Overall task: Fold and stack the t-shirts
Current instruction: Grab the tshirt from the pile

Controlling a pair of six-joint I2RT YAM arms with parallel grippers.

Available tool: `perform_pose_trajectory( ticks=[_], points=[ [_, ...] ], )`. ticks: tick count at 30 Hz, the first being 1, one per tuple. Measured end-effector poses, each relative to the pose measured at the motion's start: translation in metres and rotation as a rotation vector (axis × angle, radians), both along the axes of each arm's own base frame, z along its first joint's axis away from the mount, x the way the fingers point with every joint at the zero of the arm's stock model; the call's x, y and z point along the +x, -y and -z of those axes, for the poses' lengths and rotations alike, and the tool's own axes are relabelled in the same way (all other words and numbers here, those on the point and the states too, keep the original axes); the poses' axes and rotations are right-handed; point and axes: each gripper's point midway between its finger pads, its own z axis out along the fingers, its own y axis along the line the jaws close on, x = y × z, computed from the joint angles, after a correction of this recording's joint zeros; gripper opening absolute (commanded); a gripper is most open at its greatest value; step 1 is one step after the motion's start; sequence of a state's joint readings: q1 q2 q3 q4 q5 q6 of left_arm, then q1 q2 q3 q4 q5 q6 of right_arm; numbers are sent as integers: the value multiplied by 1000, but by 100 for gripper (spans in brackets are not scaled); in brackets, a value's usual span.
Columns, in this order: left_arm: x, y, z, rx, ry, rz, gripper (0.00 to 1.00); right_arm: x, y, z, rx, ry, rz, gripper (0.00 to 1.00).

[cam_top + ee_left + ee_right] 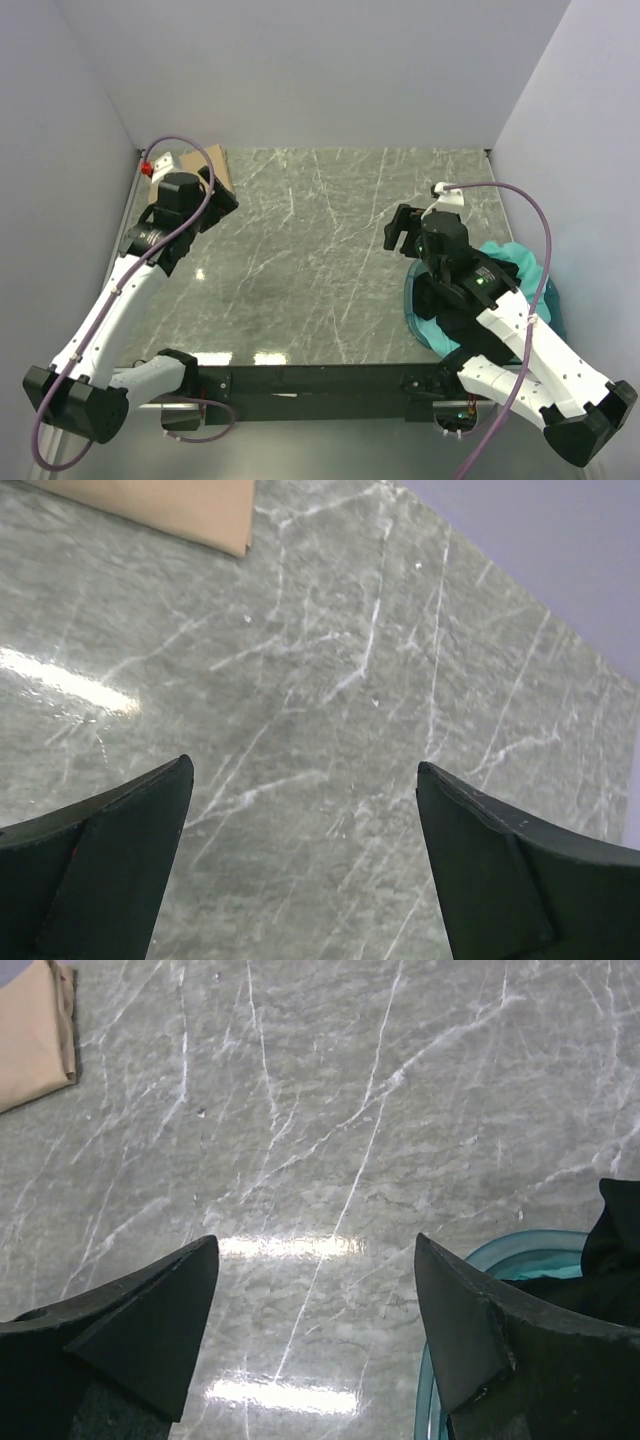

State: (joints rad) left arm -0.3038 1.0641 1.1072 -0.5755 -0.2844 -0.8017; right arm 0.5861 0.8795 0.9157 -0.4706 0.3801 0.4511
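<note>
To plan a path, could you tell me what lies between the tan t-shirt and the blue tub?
Only bare marble tabletop, from tan t-shirt to blue tub, in the top view; the right end effector hovers near the tub's rim.

No readable text or labels anywhere (views perhaps too coarse).

Two jointed robot arms fill the lower corners of the overhead view. The left arm [110,305] and the right arm [520,335] each pair glossy white shell links with boxy black joint housings. A thin lilac cable [178,138] runs along the left arm from a small red fitting [147,168] at upper left. A second lilac cable [535,215] trails the right arm, where a tiny green light [481,281] glows. Wrist views show the left gripper [305,770] and right gripper [316,1242] with matte black, wedge-shaped fingers [110,865].
</note>
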Motion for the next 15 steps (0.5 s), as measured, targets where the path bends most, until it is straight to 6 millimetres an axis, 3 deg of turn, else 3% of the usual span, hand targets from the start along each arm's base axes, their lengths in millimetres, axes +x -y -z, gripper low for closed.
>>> perform_pose_trajectory(
  ticks=[5, 8, 15],
  points=[
    [14, -2, -3, 50, -8, -9, 99, 4, 1, -4, 4, 22, 12, 99],
    [24, 0, 6, 86, -20, 15, 99, 7, 3, 1, -11, 14, 34, 100],
    [51, 16, 52, 189, -99, 140, 99, 16, 18, 46, -77, -150, 175, 100]
  ],
)
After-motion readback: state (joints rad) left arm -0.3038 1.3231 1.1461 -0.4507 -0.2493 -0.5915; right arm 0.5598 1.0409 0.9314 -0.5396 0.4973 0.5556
